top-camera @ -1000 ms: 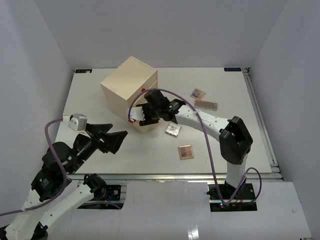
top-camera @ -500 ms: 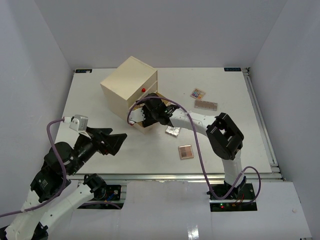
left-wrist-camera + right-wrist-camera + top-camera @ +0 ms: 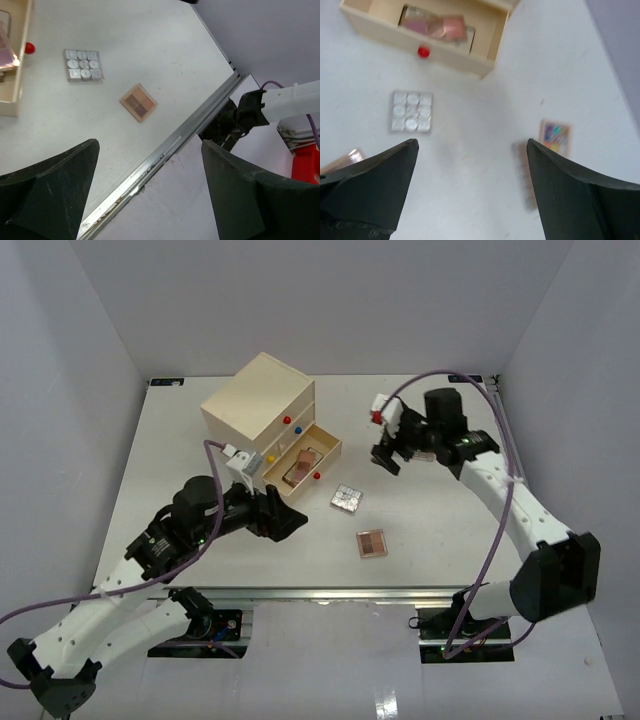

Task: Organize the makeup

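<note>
A silver palette (image 3: pixel 346 498) and a brown palette (image 3: pixel 371 543) lie flat on the table in front of the chest. A pink palette (image 3: pixel 300 466) lies in the open bottom drawer (image 3: pixel 326 440). My left gripper (image 3: pixel 292 523) is open and empty, left of both loose palettes, which show in its wrist view as silver (image 3: pixel 83 65) and brown (image 3: pixel 138 102). My right gripper (image 3: pixel 387 460) is open and empty, held above the table right of the drawer. Its wrist view shows the silver palette (image 3: pixel 411 111), the pink palette (image 3: pixel 434 27) and a small multicoloured palette (image 3: pixel 554 135) beside its right finger.
The cream wooden drawer chest (image 3: pixel 258 400) with coloured knobs stands at the back left, its bottom drawer pulled out with a red knob (image 3: pixel 423 51). The table's metal front edge (image 3: pixel 200 120) runs just below the left gripper. White walls enclose three sides.
</note>
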Available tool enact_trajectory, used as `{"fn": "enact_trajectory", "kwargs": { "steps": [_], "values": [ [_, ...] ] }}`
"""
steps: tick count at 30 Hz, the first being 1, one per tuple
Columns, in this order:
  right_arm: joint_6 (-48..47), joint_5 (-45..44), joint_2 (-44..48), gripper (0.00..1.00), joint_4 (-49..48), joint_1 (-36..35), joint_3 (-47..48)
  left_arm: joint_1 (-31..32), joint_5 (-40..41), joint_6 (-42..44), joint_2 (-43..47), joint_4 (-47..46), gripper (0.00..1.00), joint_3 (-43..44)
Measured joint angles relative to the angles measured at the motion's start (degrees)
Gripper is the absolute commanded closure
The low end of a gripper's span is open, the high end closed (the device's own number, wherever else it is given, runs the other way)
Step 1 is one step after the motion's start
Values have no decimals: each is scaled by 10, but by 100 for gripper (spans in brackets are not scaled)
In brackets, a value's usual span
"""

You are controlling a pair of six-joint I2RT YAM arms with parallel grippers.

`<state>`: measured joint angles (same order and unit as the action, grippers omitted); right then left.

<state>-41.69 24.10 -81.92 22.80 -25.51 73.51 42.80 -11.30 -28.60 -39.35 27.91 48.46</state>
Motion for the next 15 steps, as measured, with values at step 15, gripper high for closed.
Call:
{"fn": "enact_trajectory", "kwargs": {
  "steps": [15],
  "values": [
    [59, 313, 134, 10, 84, 326, -246, 220, 80, 86, -478, -14, 2, 162]
  ]
}}
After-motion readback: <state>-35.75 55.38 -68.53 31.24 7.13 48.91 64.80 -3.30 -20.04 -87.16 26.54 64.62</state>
